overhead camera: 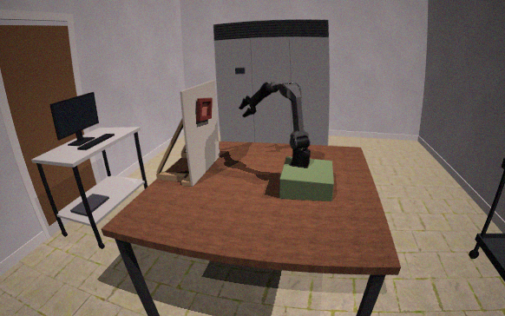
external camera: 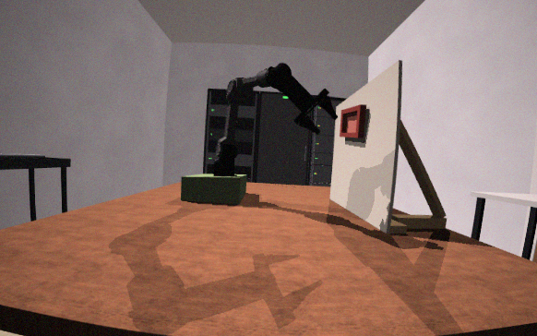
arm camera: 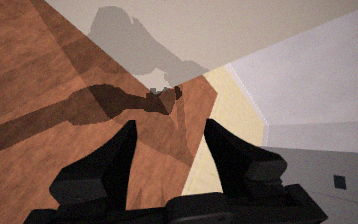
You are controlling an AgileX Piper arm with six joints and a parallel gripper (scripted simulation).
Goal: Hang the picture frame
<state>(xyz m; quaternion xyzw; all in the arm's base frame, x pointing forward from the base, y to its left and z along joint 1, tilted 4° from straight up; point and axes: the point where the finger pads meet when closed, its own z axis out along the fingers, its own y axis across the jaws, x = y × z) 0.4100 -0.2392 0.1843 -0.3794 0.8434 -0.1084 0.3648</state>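
Note:
A small red picture frame (overhead camera: pixel 204 109) (external camera: pixel 352 121) hangs high on the upright beige wall board (overhead camera: pixel 200 148) (external camera: pixel 364 185); it looks roughly level. The screw is hidden behind the frame. My gripper (overhead camera: pixel 246 107) (external camera: pixel 318 115) (arm camera: pixel 171 127) is open and empty. It hovers in the air a short way in front of the frame, at about its height, not touching it. In the wrist view the two black fingers stand wide apart over the brown table and the lower part of the board (arm camera: pixel 210 30); the frame is out of that view.
The arm stands on a green block (overhead camera: pixel 306 179) (external camera: pixel 213 189) on the brown table (overhead camera: pixel 243 226) (external camera: pixel 231 258). Wooden braces (overhead camera: pixel 171 152) (external camera: pixel 417 171) prop the board from behind. A grey cabinet (overhead camera: pixel 271 82), a desk with a monitor (overhead camera: pixel 74 115) and a cart (overhead camera: pixel 492 243) stand around the table.

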